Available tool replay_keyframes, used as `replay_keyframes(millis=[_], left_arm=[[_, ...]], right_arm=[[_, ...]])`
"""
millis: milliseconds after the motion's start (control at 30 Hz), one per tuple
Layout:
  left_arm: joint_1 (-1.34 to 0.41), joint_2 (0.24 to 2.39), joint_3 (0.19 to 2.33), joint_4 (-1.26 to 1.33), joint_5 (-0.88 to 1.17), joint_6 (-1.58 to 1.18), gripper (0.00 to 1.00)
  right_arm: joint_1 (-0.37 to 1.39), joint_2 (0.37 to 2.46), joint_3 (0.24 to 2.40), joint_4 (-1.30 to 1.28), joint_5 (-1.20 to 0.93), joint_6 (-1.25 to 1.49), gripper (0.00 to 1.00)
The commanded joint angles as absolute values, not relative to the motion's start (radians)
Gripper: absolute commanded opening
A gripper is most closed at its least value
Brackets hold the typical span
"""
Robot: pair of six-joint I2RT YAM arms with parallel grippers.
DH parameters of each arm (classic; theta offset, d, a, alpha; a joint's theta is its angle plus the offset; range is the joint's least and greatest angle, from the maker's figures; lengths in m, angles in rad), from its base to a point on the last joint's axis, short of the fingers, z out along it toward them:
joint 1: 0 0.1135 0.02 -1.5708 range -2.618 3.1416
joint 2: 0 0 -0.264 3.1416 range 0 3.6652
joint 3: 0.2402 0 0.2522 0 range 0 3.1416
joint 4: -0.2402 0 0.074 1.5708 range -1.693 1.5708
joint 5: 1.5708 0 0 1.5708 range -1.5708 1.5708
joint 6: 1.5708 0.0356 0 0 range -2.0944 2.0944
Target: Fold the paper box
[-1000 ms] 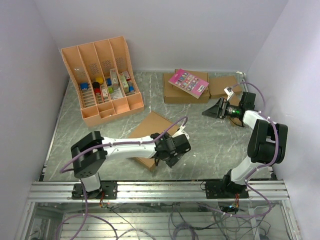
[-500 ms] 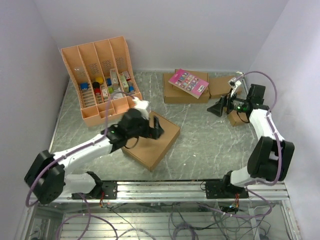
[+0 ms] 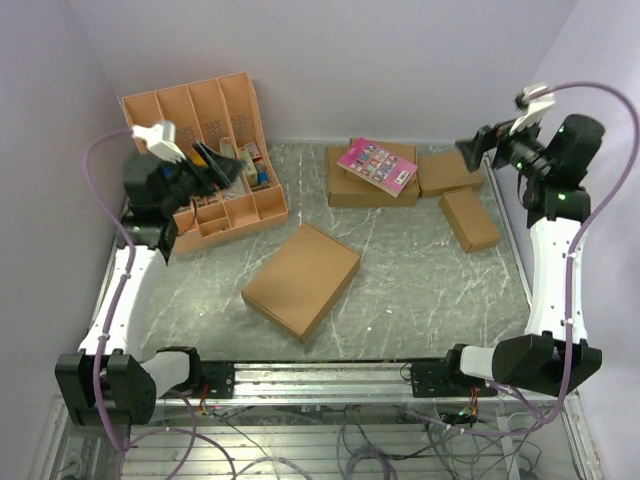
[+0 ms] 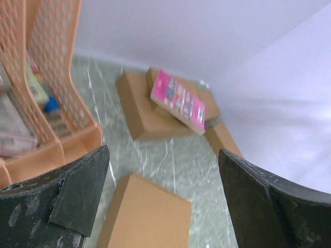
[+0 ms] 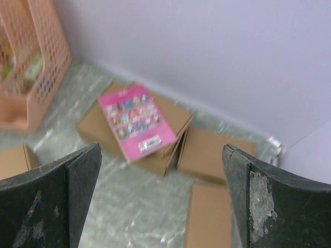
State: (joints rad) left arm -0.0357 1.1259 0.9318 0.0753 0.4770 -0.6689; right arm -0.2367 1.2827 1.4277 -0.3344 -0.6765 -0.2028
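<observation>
Out in the middle of the marbled tabletop (image 3: 420, 290) lies the paper box (image 3: 301, 280), closed up flat, with nothing touching it. The left gripper (image 3: 218, 166) hangs high over the orange compartment tray (image 3: 240, 100), jaws spread wide and empty. The right gripper (image 3: 472, 148) hovers above the smaller cardboard boxes (image 3: 470, 218), jaws likewise apart, holding nothing.

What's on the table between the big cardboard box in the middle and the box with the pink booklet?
Nothing. Between the paper box and the booklet-topped box, only bare table shows, in the top view.
</observation>
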Motion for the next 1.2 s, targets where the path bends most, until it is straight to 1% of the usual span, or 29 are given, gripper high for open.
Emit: replay_keyframes(millis=[0, 100, 200, 367, 600, 1167], left_arm=[[0.02, 1.12, 1.186, -0.129, 0.552, -0.591, 0.96], [0.026, 1.139, 1.383, -0.241, 0.542, -0.536, 0.96], [0.029, 1.165, 1.533, -0.32, 0.556, -0.513, 0.96], [0.032, 1.183, 1.658, -0.355, 0.588, -0.516, 0.96], [0.032, 1.159, 1.631, -0.308, 0.632, -0.55, 0.96], [0.031, 1.114, 1.562, -0.302, 0.68, -0.549, 0.96]], right_arm=[[-0.244, 1.25, 1.598, -0.356, -0.6, -0.034, 1.0], [-0.244, 1.256, 1.714, -0.391, -0.56, 0.03, 1.0], [-0.244, 1.261, 1.801, -0.421, -0.52, 0.093, 1.0], [-0.244, 1.252, 1.854, -0.446, -0.485, 0.128, 1.0], [-0.246, 1.222, 1.873, -0.483, -0.475, 0.084, 1.0], [-0.267, 1.159, 1.795, -0.456, -0.536, 0.094, 1.0]])
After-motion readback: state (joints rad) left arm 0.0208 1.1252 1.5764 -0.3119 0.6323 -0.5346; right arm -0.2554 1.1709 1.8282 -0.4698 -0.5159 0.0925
